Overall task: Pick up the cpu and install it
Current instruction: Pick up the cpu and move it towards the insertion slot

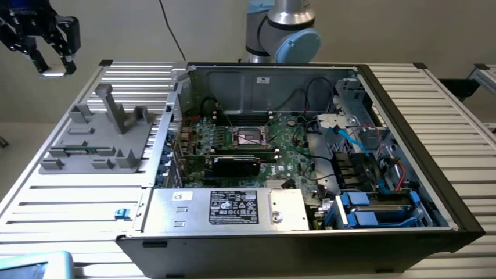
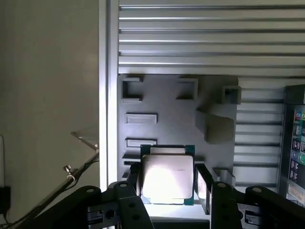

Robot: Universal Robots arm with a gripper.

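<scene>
Currently, exterior view: gripper (image 1: 53, 65) sits high at the exterior view's left, well above the slatted table (image 1: 78, 203) and above the far end of the grey fixture (image 1: 101, 136). A small pale flat piece, the cpu (image 1: 54, 71), shows at its fingertips, clamped between them and clear of every surface. Fixture lies on the table just beside the computer case (image 1: 434, 174), on the exterior view's left of it, posts upright. Case lies open side up. Inside is a green motherboard (image 1: 291, 145) with the dark square socket (image 1: 250, 136) near its middle, a metal frame around it. Socket is well apart from the gripper. Grey power supply (image 1: 225, 206) with a label takes the near part of the case. Arm (image 1: 283, 32) rises behind the case.

Wrist view: cpu (image 2: 167, 174) seen top-on, shiny silver-beige lid with a green rim, strongly lit. It sits level between the two black fingers (image 2: 133, 179), one on each opposite edge. Gripper (image 2: 167, 183) is closed on the chip, jaws only as far apart as the chip is wide. Beneath it, well apart, is the fixture (image 2: 176, 114) with its shallow recesses and one post, resting on the table (image 2: 209, 38). Edge of the computer case (image 2: 295, 143) shows beside the fixture.
</scene>
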